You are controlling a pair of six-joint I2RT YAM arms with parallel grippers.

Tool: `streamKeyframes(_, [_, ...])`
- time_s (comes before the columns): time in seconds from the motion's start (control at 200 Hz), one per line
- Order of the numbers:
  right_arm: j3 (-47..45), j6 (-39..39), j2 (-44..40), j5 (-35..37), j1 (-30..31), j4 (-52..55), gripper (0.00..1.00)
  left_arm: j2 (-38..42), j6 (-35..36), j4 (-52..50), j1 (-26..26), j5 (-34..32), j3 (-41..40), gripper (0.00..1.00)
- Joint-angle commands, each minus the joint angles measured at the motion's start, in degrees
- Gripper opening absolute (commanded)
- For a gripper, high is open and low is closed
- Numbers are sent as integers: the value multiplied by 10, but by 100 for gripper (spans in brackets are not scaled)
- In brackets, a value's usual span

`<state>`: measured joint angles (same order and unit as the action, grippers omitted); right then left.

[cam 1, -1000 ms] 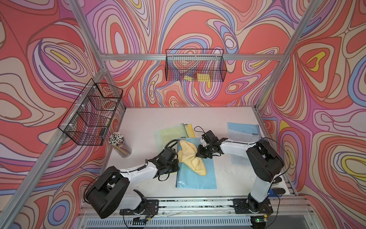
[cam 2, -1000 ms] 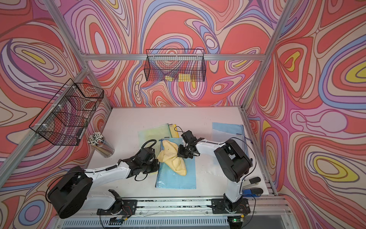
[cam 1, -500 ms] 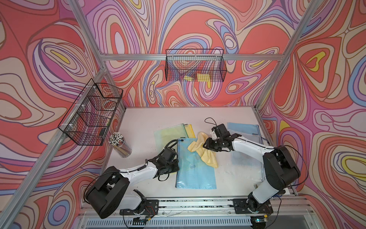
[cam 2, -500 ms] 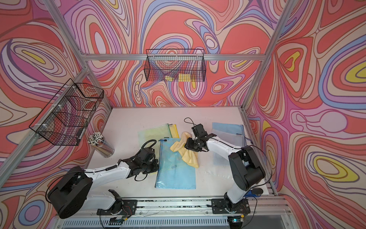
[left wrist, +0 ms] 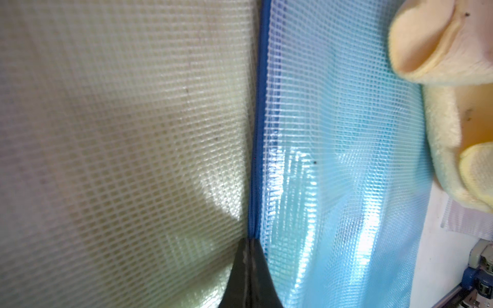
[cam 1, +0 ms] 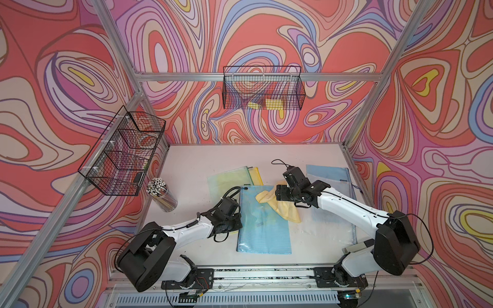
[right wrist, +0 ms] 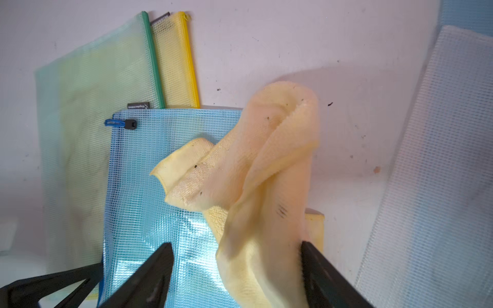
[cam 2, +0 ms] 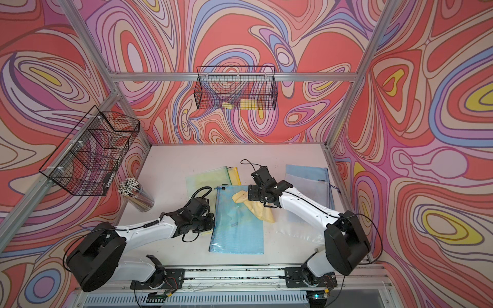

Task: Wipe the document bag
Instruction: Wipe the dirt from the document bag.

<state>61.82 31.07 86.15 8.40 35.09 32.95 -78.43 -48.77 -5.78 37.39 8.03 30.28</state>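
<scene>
The blue mesh document bag (cam 1: 262,226) (cam 2: 237,226) lies flat at the table's middle. My left gripper (left wrist: 249,256) is shut on its dark blue side edge, at the bag's left side in both top views (cam 1: 238,223) (cam 2: 212,224). A crumpled yellow cloth (cam 1: 284,206) (cam 2: 257,206) (right wrist: 266,173) rests over the bag's far right corner and on the table beside it. Above the cloth, my right gripper (right wrist: 237,262) (cam 1: 278,193) is open. A fold of cloth stands between its jaws and leans against one finger (right wrist: 317,269).
A pale green bag (cam 1: 228,180) and a yellow bag (cam 1: 256,173) lie behind the blue one. A light blue bag (cam 1: 328,174) and a clear bag (cam 1: 333,226) lie at the right. A cup of pens (cam 1: 161,196) stands left. Wire baskets (cam 1: 122,152) (cam 1: 262,90) hang on the walls.
My right gripper dragged the cloth from the bag's middle toward its far right corner, then opened and let go. The left gripper has stayed shut on the bag's edge.
</scene>
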Motion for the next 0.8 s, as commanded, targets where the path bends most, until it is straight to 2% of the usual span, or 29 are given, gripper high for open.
streamKeyframes(0.0, [-2,-3,29,52,12,3,77,-8,-13,-12,-4,2,10,0])
streamKeyframes(0.06, [-10,-2,46,39,13,-17,77,-7,-13,-13,-4,2,8,0])
streamKeyframes(0.28, [18,-11,127,69,14,-28,74,0,-13,-19,-4,0,6,0])
streamKeyframes(0.456, [37,-11,188,70,17,-42,63,-1,-15,-18,-4,0,4,0])
streamKeyframes(0.496, [36,-7,195,69,17,-47,58,0,-15,-17,-4,1,2,0])
streamKeyframes(0.581, [30,1,203,65,19,-50,41,0,-15,-16,-5,0,1,0])
streamKeyframes(0.711, [17,15,197,60,31,-50,22,0,-15,-15,-5,-1,-2,0])
streamKeyframes(0.796, [19,23,177,65,55,-41,3,0,-14,-15,-5,0,-2,0])
